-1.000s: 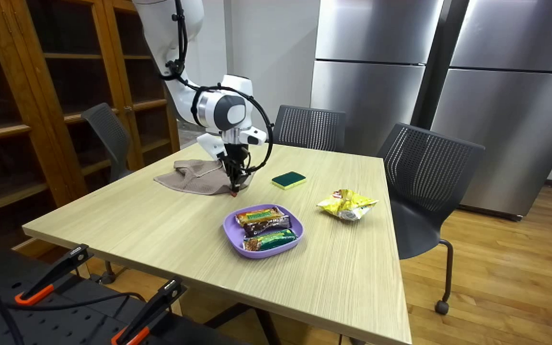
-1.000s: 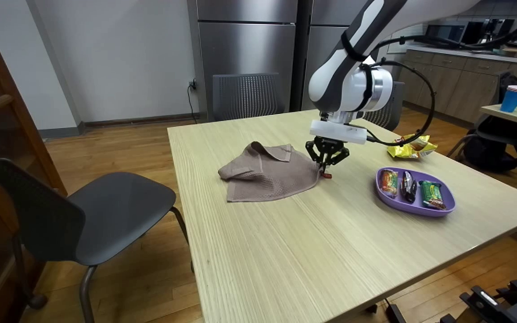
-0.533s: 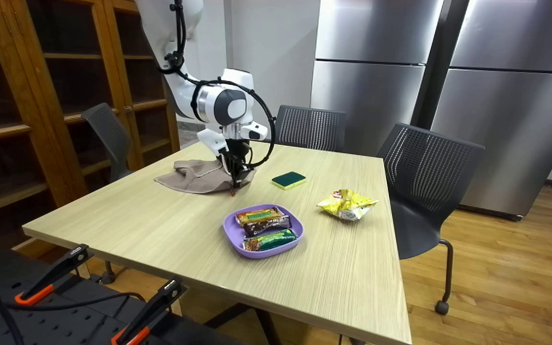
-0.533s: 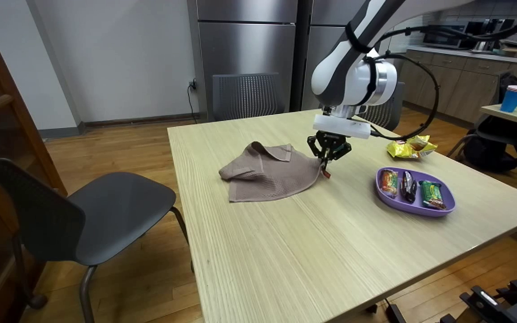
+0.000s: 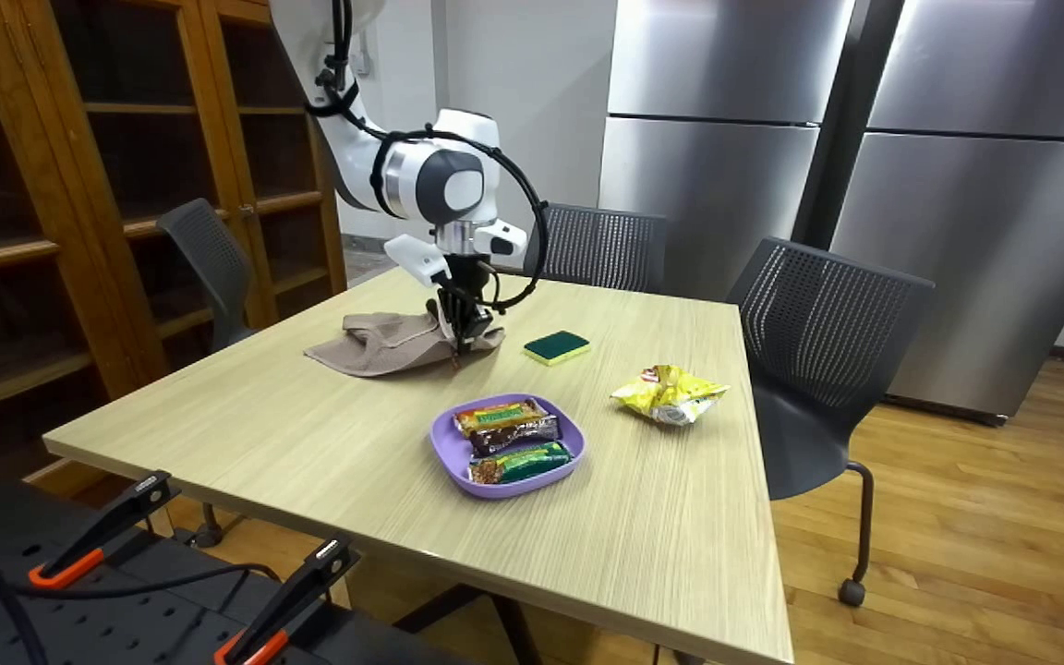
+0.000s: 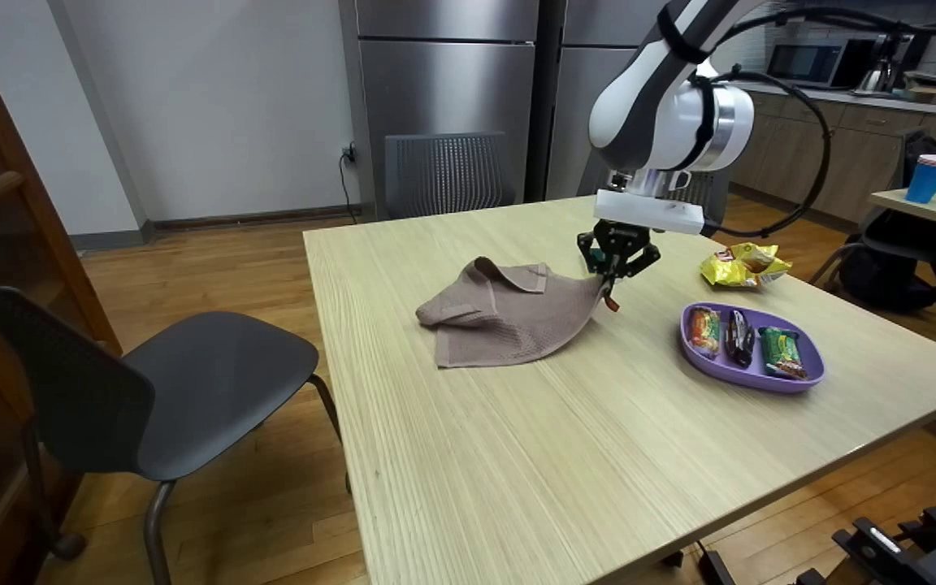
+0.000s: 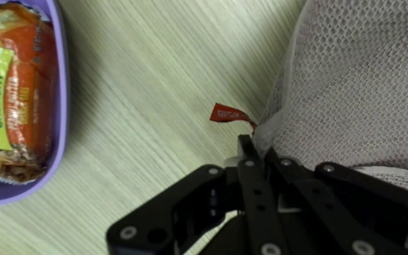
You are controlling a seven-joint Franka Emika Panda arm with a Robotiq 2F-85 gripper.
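Note:
My gripper (image 7: 258, 148) is shut on a corner of a grey-brown mesh cloth (image 7: 352, 88). A small red tag (image 7: 227, 114) sticks out beside the fingertips. In both exterior views the gripper (image 5: 464, 345) (image 6: 609, 286) holds this corner a little above the table, and the rest of the cloth (image 5: 389, 346) (image 6: 509, 321) lies crumpled on the tabletop. A green and yellow sponge (image 5: 557, 347) lies near the gripper; in an exterior view it is mostly hidden behind the fingers. A purple tray (image 7: 62, 106) with wrapped snack bars stands near the gripper.
The purple tray (image 5: 444, 453) (image 6: 691, 361) holds several bars on the wooden table (image 5: 310, 462) (image 6: 468, 455). A crumpled yellow bag (image 5: 671, 394) (image 6: 744, 266) lies near one edge. Dark chairs (image 5: 828, 351) (image 6: 220, 390) stand around the table.
My gripper has risen slightly and shifted right in one exterior view. The held corner lifts with it, and the cloth slides a little the same way. The tray and bag have not moved.

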